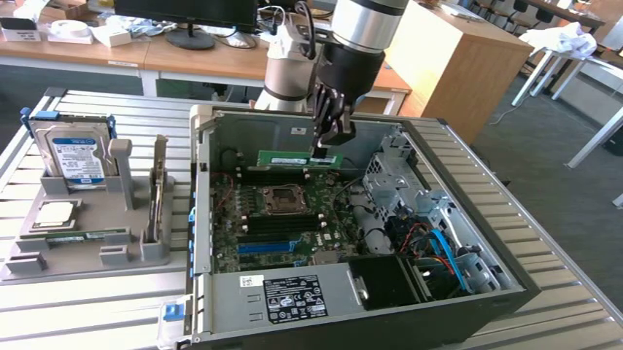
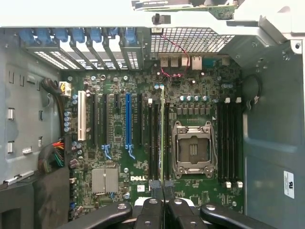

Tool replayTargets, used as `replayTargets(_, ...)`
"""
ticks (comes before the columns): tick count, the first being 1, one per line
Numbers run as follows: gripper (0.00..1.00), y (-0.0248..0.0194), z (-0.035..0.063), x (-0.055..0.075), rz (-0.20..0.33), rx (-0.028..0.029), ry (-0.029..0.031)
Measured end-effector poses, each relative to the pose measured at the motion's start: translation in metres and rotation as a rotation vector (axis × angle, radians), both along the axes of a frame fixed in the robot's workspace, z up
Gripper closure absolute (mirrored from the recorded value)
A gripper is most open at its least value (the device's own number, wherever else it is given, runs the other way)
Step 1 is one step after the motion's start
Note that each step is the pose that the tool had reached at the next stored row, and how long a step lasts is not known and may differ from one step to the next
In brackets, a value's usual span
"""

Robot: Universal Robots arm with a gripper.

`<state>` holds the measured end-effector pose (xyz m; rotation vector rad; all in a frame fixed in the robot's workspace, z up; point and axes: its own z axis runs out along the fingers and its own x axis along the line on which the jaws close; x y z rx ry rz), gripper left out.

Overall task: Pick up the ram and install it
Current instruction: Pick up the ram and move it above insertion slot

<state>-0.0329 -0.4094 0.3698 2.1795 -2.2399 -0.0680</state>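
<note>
- The slatted metal tabletop carries an open computer case lying on its side.
- At the exterior view's left, a grey holder keeps a blue-labelled hard drive upright, well apart from the case.
- The arm reaches down into the case, above the motherboard.
- The end effector is nearly closed, its fingertips pinching the ram at one end.
- The ram hangs level in the air, clear of the board.
- In the wrist view it appears edge-on, lined up along the black memory slots just beside the CPU socket.
</note>
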Motion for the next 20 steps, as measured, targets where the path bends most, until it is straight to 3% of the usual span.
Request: replayTargets(20,0.89,-0.0001,-0.0176,0.0,-0.004,-0.0001,0.0)
